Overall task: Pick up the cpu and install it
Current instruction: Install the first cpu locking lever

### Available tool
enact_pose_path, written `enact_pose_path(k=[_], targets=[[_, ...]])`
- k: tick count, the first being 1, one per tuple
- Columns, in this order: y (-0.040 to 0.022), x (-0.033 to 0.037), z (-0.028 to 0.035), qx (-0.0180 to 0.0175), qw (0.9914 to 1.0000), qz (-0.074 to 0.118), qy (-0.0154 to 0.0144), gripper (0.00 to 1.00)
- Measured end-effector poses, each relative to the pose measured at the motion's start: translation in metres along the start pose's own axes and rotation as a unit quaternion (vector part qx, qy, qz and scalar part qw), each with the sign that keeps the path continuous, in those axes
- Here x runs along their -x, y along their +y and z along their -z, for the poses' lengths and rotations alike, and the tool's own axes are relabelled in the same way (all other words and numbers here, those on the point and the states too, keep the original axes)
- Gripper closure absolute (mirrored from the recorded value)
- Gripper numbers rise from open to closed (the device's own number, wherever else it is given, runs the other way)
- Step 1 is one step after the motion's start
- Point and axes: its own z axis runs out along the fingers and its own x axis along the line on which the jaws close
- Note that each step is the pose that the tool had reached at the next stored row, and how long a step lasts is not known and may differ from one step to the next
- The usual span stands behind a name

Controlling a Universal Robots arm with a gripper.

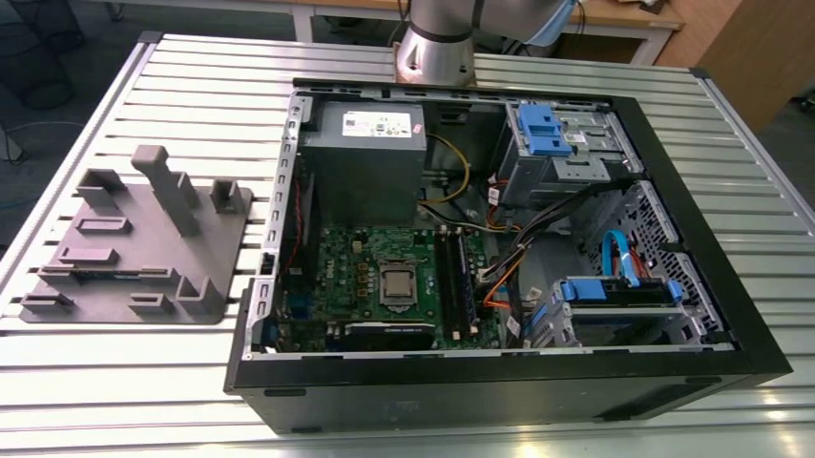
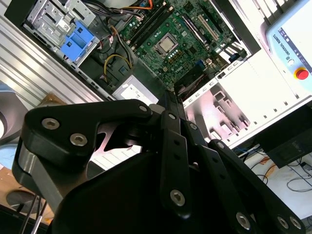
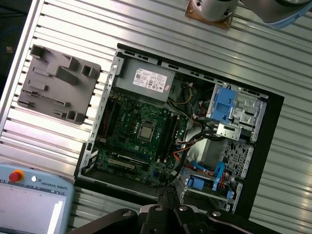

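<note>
Gripper point(image 3: 168, 195) above socketed cpu point(image 3: 145, 131)

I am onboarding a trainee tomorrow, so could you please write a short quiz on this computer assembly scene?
1. True or false: the small square silvery-grey cpu lies on the grey plastic fixture block.
2. The fixture stands: A inside the black computer case; B on the slatted metal table; C on the power supply.
3. Fill in: the black gripper holds ____.
Key: 1 false, it sits on the green motherboard; 2 B; 3 nothing.
</note>
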Motion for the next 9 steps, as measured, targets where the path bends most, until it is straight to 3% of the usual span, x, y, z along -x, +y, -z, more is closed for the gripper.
enact_pose_path(k=[4, 9], targets=[[0.0000, 0.0000, -0.0021, -0.0001, 1.00000, 0.000, 0.0001, 0.89], [-0.0002, -0.0004, -0.0111, 0.0000, 1.00000, 0.000, 0.0000, 0.89]])
